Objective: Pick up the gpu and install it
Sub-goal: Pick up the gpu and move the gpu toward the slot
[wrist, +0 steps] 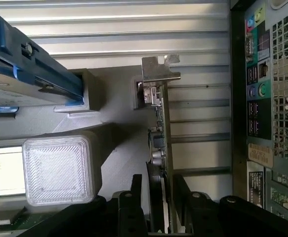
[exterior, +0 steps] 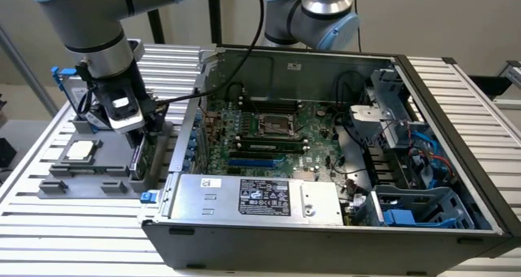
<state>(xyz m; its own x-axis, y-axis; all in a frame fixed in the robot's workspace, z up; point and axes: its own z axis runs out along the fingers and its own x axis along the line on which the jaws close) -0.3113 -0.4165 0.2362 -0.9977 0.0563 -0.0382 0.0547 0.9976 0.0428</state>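
The gpu point(exterior: 138, 158) stands on its thin edge in a slot of the gray holder point(exterior: 89, 182). The slot runs along the holder's edge that is next to the case point(exterior: 326, 240). The holder lies on the table point(exterior: 65, 234), near the table's edge on the exterior view's left. The case sits just beside it.

The arm point(exterior: 89, 27) reaches down from above. The gripper point(exterior: 136, 130) is right over the gpu, down low at its top edge. In the wrist view the gripper point(wrist: 158, 180) has one black side by each face of the gpu point(wrist: 162, 128), very close. I cannot tell if it is squeezing the gpu or is loose. The gpu sits in its slot. Its silver bracket point(wrist: 159, 71) is at the end away from the gripper.

The chip point(exterior: 82, 150) lies flat near the middle of the holder point(wrist: 114, 113). It also shows in the wrist view point(wrist: 5, 173), beside a pale ribbed block point(wrist: 60, 168). The drive point(exterior: 69, 85) has blue rails and stands at the holder's far end, apart from the gpu. The wrist view shows the drive point(wrist: 30, 69) too.

The case is open on top. A green board point(exterior: 269, 130) lies flat inside it. A gray power box point(exterior: 252, 197) sits along the case's near wall. A second arm point(exterior: 313, 11) stands behind the case's far wall.
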